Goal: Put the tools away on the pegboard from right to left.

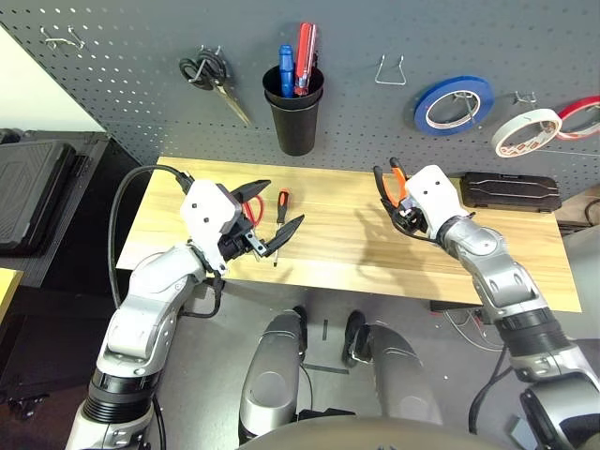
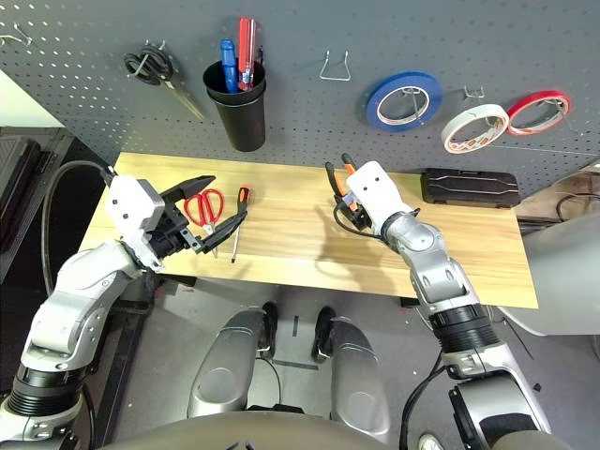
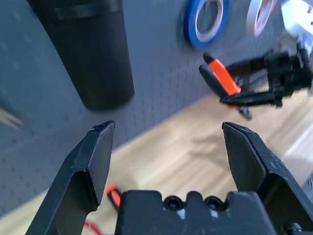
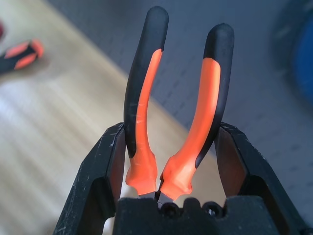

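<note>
The white tape roll (image 1: pixel 527 131) already hangs on the pegboard (image 1: pixel 112 84) at the right of the frame, between a blue roll and a red one, so the pliers look to be the step in hand. The right gripper (image 4: pixel 168 161) is clamped on the orange-and-black-handled pliers (image 4: pixel 176 112) near the pivot, holding them clear of the wooden table (image 1: pixel 337 253) right of centre. Their long axis runs up and away toward the board, handles splayed and leading, nose hidden back in the gripper. I'd guess they go on the empty wire hook (image 1: pixel 391 70) in the upper middle; that calls for carrying them up and left, and settling the spread handles over the wire before letting go.

The left gripper (image 1: pixel 273 217) hangs spread wide and empty over the table's left end. Just beneath it lie the red-handled scissors (image 2: pixel 204 208) and the slim screwdriver (image 2: pixel 238 217), which lies with its handle toward the board and its tip toward the near edge.
</note>
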Controlling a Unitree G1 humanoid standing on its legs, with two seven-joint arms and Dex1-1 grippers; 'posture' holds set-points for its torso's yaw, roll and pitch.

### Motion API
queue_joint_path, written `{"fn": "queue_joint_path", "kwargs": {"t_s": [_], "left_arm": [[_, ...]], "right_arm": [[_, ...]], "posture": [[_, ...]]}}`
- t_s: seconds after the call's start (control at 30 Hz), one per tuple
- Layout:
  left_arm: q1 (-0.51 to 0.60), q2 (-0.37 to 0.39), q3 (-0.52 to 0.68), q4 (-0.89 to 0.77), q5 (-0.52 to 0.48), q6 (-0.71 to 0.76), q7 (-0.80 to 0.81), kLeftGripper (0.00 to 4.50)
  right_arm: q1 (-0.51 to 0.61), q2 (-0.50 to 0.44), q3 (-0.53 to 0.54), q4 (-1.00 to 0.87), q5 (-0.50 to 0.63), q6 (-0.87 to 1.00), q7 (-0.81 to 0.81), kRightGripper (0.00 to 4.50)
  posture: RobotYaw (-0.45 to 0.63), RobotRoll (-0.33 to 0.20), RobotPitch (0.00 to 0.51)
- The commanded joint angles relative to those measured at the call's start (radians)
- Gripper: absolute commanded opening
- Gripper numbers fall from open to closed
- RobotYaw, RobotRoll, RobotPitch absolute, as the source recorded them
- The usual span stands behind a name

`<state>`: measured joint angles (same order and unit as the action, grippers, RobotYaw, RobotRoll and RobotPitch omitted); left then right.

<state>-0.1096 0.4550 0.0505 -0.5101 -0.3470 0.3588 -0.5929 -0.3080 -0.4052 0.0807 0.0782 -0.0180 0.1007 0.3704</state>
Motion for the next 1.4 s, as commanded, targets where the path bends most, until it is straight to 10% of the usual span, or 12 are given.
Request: {"fn": "queue_joint_path", "kwargs": {"t_s": [0.03,1.4], "left_arm": [[0.001,-0.009,0.01,-0.042,-0.026,-0.005,0.014,4.5],[-0.12,-0.026,-0.002,-0.062,-0.116,0.067,0.107,4.5]], "right_arm": [[0.007,0.009,-0.035,-0.038,0.009,-0.09,-0.013,2.98],[-0.476,0.106,-0.094,-0.074,-0.031,-0.18,-0.19,2.98]], "posture": [[0.33,0.0,0.186],[0.31,0.0,0.169]]}}
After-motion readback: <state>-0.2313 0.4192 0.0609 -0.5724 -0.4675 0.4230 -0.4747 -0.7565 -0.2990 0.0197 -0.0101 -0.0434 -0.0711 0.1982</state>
